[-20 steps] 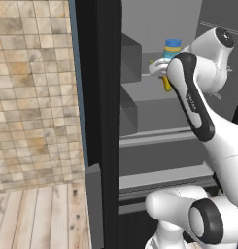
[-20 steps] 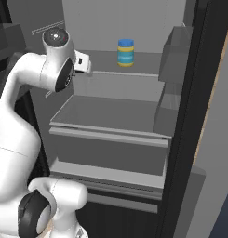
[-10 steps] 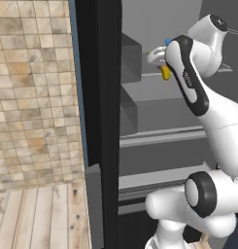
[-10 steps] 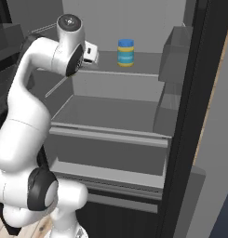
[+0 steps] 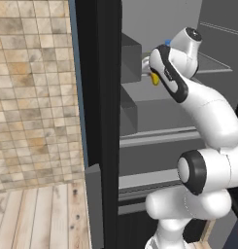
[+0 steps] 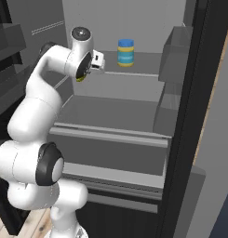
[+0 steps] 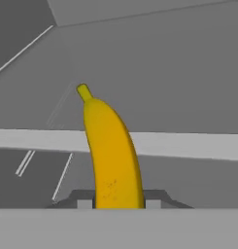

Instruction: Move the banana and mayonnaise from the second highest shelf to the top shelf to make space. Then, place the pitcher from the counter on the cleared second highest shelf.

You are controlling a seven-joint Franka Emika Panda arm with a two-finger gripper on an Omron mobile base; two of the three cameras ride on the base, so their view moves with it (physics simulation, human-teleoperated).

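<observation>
The tool [image 7: 118, 202] is nearly closed on the base of the banana [image 7: 112, 155], whose long axis runs straight out from the tips, stem leading. It hangs in the air off the left end of the top shelf [image 6: 148, 69], about level with the front edge. The mayonnaise [image 6: 126, 52] stands farther right on a shelf, well apart. The coming move likely carries the banana inward and sets it down.

Rendered kitchen, I judge. I see open fridge [image 6: 134, 28] ahead: grey shelves [image 6: 110, 109], door bins [image 6: 173, 56], mayonnaise jar [image 6: 126, 52] on shelf, banana [image 7: 110, 155]. Beige tiled wall [image 5: 35, 92] and pale wood plank floor [image 5: 38, 216] to fridge's left.
</observation>
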